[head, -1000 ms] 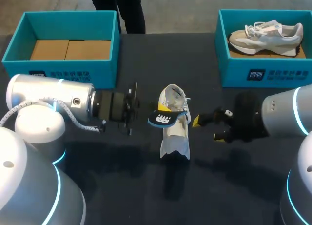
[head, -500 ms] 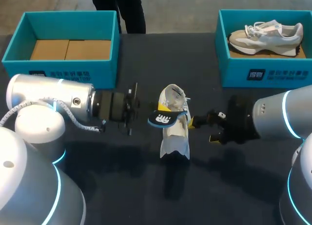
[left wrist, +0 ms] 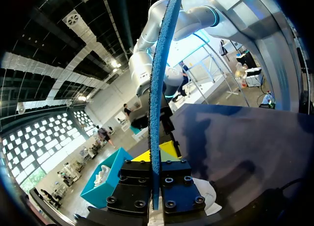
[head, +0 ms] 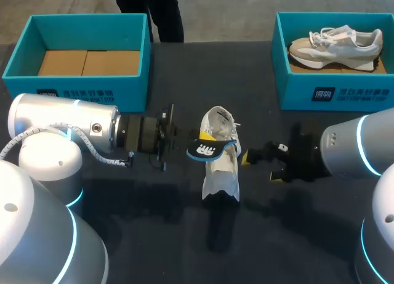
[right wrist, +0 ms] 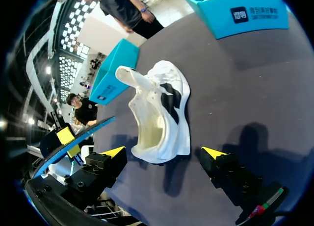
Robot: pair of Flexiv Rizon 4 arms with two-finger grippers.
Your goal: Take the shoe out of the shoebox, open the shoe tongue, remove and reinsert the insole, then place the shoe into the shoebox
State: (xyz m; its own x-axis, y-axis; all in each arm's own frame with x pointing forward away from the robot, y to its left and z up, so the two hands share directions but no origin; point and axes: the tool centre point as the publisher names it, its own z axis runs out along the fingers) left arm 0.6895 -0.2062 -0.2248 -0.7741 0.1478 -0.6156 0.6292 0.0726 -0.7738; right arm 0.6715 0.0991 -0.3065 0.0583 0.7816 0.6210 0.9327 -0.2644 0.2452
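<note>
A white shoe [head: 220,164] lies on the dark table in the middle, its opening facing up and its tongue pulled out. My left gripper [head: 198,140] is shut on a blue insole [head: 209,150] with a dark top, held just above the left side of the shoe. In the left wrist view the insole [left wrist: 158,98] stands edge-on between the left gripper's [left wrist: 157,155] fingers. My right gripper [head: 261,166] stands open just right of the shoe. In the right wrist view the shoe [right wrist: 159,113] lies ahead of the wide-open right gripper [right wrist: 163,152], and the insole [right wrist: 73,142] shows off to one side.
A teal shoebox [head: 80,90] with a bare cardboard floor stands at the back left. A second teal shoebox [head: 335,93] at the back right holds another shoe [head: 335,44]. Dark table surface stretches in front of the white shoe.
My right arm shifted a little toward the shoe and then eased slightly back, its gripper staying open. The left arm, the insole and the shoe have not moved.
</note>
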